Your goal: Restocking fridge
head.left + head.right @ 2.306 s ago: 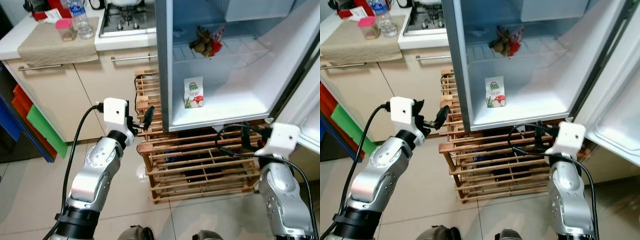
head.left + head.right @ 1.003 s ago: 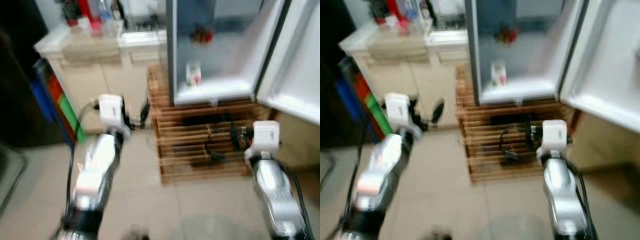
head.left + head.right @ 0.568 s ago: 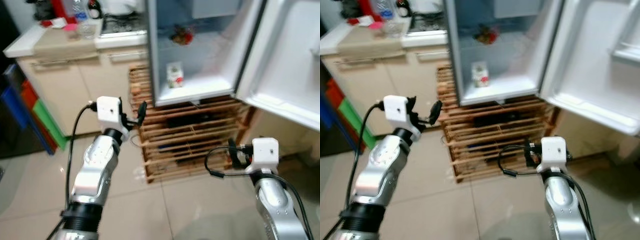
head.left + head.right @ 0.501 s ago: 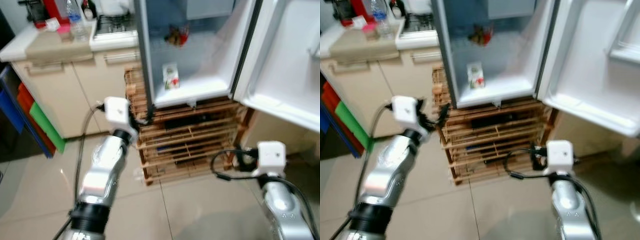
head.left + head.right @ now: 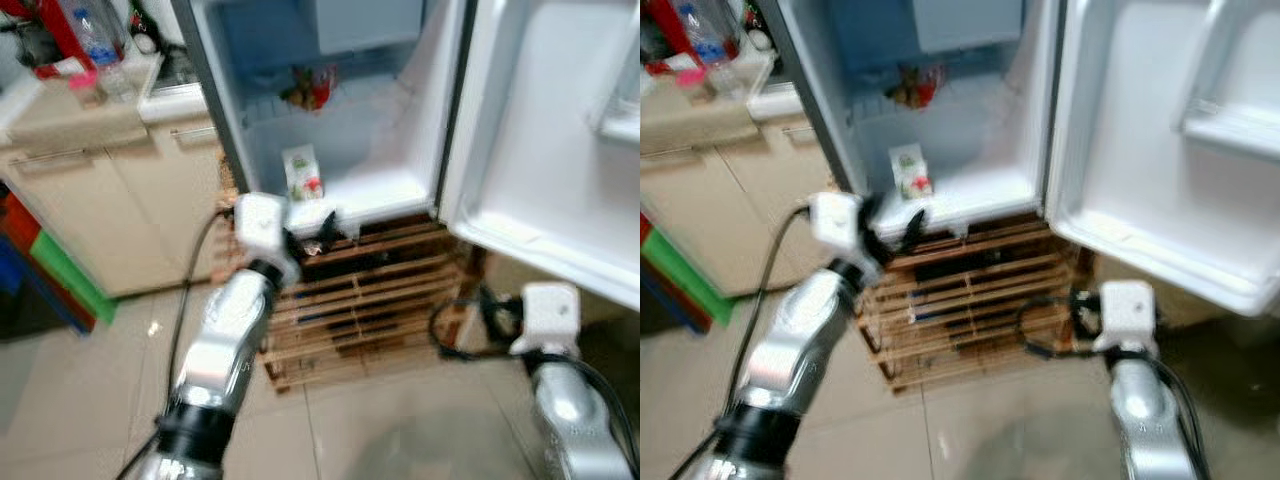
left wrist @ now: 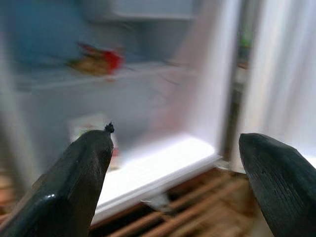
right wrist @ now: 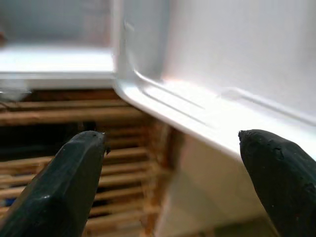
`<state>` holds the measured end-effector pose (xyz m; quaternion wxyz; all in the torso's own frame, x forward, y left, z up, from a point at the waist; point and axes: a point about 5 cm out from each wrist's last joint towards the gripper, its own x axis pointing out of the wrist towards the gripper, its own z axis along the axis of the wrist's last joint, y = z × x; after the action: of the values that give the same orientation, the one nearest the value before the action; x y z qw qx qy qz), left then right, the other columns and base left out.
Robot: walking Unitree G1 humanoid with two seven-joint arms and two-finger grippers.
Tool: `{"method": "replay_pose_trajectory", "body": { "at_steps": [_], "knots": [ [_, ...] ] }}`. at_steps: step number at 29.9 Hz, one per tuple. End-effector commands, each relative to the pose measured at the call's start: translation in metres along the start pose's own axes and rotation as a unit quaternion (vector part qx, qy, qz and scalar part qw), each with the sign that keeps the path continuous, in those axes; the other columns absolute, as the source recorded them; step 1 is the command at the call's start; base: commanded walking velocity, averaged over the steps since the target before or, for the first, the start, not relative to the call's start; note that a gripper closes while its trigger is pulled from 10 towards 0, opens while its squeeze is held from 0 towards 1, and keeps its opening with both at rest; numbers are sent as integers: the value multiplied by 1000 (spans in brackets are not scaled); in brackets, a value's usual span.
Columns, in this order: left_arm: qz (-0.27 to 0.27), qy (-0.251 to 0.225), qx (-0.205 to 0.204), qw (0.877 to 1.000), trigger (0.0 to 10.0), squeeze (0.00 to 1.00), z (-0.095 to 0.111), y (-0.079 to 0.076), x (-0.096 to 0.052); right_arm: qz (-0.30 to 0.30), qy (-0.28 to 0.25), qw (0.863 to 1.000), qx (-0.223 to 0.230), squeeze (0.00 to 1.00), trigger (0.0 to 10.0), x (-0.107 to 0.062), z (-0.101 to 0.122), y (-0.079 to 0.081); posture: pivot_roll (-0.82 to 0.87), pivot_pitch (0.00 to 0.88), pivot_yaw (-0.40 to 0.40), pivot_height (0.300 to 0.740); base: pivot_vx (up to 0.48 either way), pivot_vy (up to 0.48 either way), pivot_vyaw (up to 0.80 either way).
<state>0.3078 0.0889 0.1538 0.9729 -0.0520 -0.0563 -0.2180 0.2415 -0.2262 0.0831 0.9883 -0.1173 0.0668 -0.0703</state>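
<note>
The left gripper [image 5: 322, 229] is held empty, jaws apart, near the open fridge [image 5: 400, 190]; the right gripper [image 7: 173, 163], also spread, is kept low, likely for walking.

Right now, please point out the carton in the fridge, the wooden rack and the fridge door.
carton [image 5: 301, 174]: left eye view, front face.
wooden rack [image 5: 380, 300]: left eye view, front slats.
fridge door [image 5: 1140, 130]: right eye view, inner panel.

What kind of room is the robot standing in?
Most likely a home kitchen. An open fridge stands on a wooden slatted pallet, with a small carton on its bottom shelf. Beside it is a counter with cupboards, holding a water bottle.
</note>
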Motion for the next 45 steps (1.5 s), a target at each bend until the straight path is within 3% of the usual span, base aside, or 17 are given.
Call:
{"method": "replay_pose_trajectory", "body": {
  "at_steps": [1,12,16,17,18,19,21,24,26,27,28,30,34,37,40,43,45],
  "knots": [
    [19,4,13,1000,10000,0,-1,13,-6,20,-3,1000,4,0,10000,-1,1,14,-167,0,120,740,0,-480,781],
    [-7,-3,18,1000,10000,0,0,6,-4,27,20,999,-3,0,10000,-1,-11,12,-177,0,122,740,0,-305,251],
    [-1,6,-12,1000,10000,0,-4,9,-3,60,134,989,-5,0,10000,-12,-51,10,-181,0,119,740,0,0,0],
    [-1,6,-12,1000,10000,0,-4,9,-3,60,134,989,-5,0,10000,-12,-51,10,-181,0,119,740,0,0,0],
    [13,31,0,999,10000,0,-11,13,-2,75,201,977,-2,0,10000,-22,-72,8,-181,0,119,740,0,0,0],
    [39,54,16,998,10000,0,-18,23,-1,57,254,966,8,0,10000,-31,-91,-2,-184,0,116,740,0,0,0],
    [49,59,18,997,10000,0,-19,27,0,47,268,962,11,0,10000,-33,-95,-6,-184,0,116,740,0,0,0],
    [92,124,63,986,10000,0,-34,48,-1,3,320,947,-18,0,10000,-42,-117,-32,-187,0,116,740,0,0,0],
    [95,205,96,969,10000,0,-57,59,-7,-95,344,932,-64,0,10000,-43,-127,-74,-189,0,119,740,0,0,0],
    [95,205,96,969,10000,0,-57,59,-7,-95,344,932,-64,0,10000,-43,-127,-74,-189,0,119,740,0,0,0],
    [95,257,104,956,10000,0,-74,66,-14,-171,344,917,-103,0,10000,-42,-125,-108,-192,0,124,740,0,0,0],
    [93,282,74,952,10000,0,-83,66,-19,-227,324,907,-146,0,10000,-38,-113,-134,-193,0,128,740,0,0,0],
    [54,323,71,942,10000,0,-97,58,-25,-316,249,891,-210,0,10000,-21,-73,-175,-193,0,135,740,0,0,0],
    [-4,376,99,921,10000,0,-112,48,-36,-365,174,886,-227,0,10000,-2,-34,-193,-188,0,133,740,0,0,0],
    [-24,388,99,916,10000,0,-118,44,-40,-372,88,899,-213,0,10000,20,1,-192,-183,0,130,740,0,0,0],
    [-24,392,101,914,10000,0,-120,46,-41,-331,52,923,-187,0,10000,41,14,-176,-179,0,130,740,0,0,0],
    [-31,395,115,911,10000,0,-121,49,-42,-247,47,960,-127,0,10000,59,13,-145,-172,0,129,740,0,0,0]
  ]
}}
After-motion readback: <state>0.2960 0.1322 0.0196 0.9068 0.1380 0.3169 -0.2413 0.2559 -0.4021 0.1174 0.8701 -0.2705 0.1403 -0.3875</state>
